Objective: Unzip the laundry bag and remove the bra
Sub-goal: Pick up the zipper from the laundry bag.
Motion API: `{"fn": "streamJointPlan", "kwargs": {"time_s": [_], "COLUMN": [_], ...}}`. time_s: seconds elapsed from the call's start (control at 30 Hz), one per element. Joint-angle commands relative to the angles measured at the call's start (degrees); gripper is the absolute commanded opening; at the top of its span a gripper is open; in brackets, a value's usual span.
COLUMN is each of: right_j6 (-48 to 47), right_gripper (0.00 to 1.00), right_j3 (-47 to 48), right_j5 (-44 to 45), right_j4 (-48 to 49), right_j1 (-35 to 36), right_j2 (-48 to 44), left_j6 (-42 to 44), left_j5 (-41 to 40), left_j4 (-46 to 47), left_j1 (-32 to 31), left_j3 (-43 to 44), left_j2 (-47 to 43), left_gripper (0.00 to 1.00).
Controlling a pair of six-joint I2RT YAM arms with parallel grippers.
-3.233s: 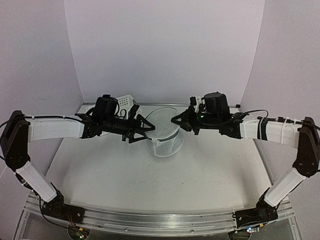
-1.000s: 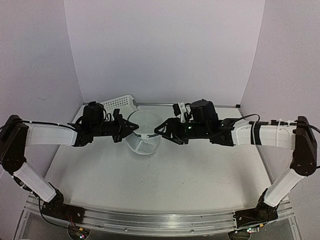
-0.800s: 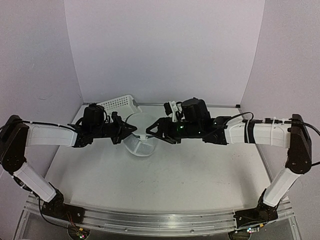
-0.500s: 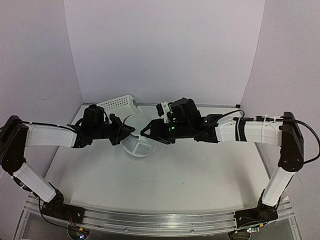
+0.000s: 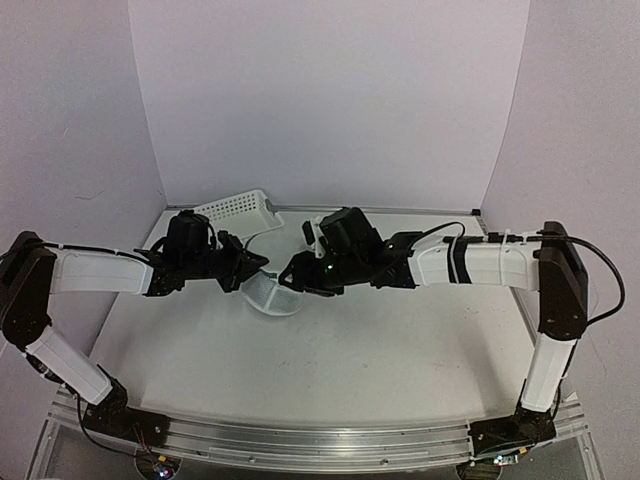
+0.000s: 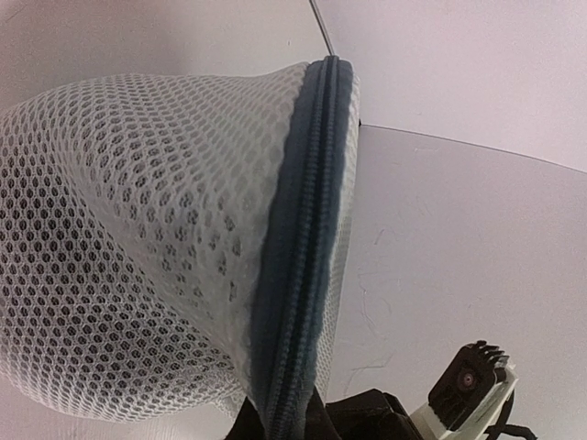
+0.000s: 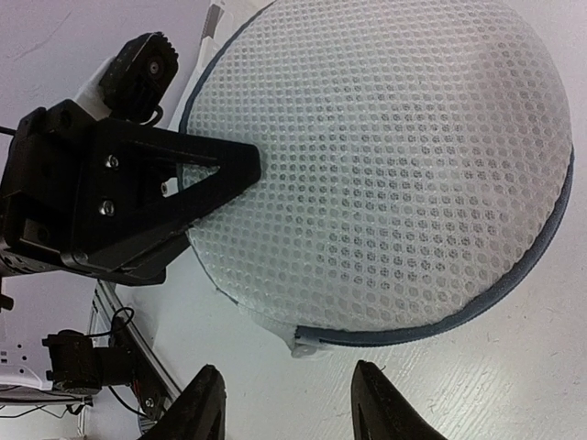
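Two arms meet over the back half of the counter, left of its middle. By the back left corner sits a white perforated basket, with nothing touching it. Next along, the left fingers are clamped on the zippered rim of the laundry bag, holding it tipped on its side. Its dark zipper looks closed along the rim. To the right, the right fingers stand wide apart, with the small white zipper pull just beyond their tips and not yet between them. The bra doesn't show plainly through the mesh. The risk I see is that the pull is tiny and the mesh soft. Closing could pinch fabric instead, or a tug could drag the whole bag out of the left grip rather than run the zipper.
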Motion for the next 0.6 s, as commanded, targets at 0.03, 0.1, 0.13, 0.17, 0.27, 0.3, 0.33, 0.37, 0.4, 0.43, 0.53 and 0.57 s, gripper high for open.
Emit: {"fn": "streamJointPlan", "kwargs": {"time_s": [0.03, 0.1, 0.13, 0.17, 0.27, 0.3, 0.33, 0.37, 0.4, 0.43, 0.53, 0.57], "right_j6": [-1.6, -1.8, -1.9, -1.9, -1.8, -1.8, -1.8, -1.8, -1.9, -2.0, -2.4, -2.4], "right_gripper": [0.45, 0.43, 0.43, 0.42, 0.40, 0.40, 0.40, 0.40, 0.40, 0.40, 0.39, 0.38], "right_j3": [4.1, 5.0, 5.4, 5.7, 6.5, 6.6, 6.8, 7.1, 7.2, 7.4, 8.0, 8.2], "right_j5": [3.5, 4.0, 4.0, 4.1, 4.3, 4.4, 4.5, 4.6, 4.8, 4.9, 5.3, 5.5], "right_j4": [-0.2, -0.8, -1.1, -1.4, -1.9, -1.9, -2.1, -2.3, -2.5, -2.7, -3.3, -3.5], "right_j1": [0.5, 0.5, 0.5, 0.5, 0.6, 0.7, 0.7, 0.7, 0.7, 0.7, 1.0, 1.2], "right_j2": [0.7, 1.3, 1.6, 1.9, 2.7, 2.8, 3.0, 3.2, 3.4, 3.5, 4.0, 4.1], "left_j6": [-0.1, -0.1, -0.1, 0.0, -0.1, 0.0, 0.0, 0.0, 0.1, 0.1, 0.1, 0.1], "left_j5": [-0.6, -0.7, -0.7, -0.7, -0.8, -0.8, -0.9, -0.9, -1.0, -1.0, -0.9, -1.0], "left_j4": [2.2, 2.0, 2.0, 1.9, 1.7, 1.7, 1.6, 1.5, 1.4, 1.4, 1.2, 1.2], "left_j1": [0.1, 0.1, 0.1, 0.1, 0.1, 0.1, 0.1, 0.1, 0.1, 0.1, 0.1, 0.1], "left_j3": [0.8, 0.8, 0.9, 0.9, 1.0, 1.0, 1.0, 1.0, 1.0, 1.0, 1.1, 1.2], "left_j2": [-2.7, -2.7, -2.8, -2.8, -2.9, -3.0, -3.0, -3.1, -3.1, -3.1, -3.1, -3.1], "left_gripper": [0.00, 0.00, 0.00, 0.00, 0.00, 0.00, 0.00, 0.00, 0.00, 0.00, 0.00, 0.00]}}
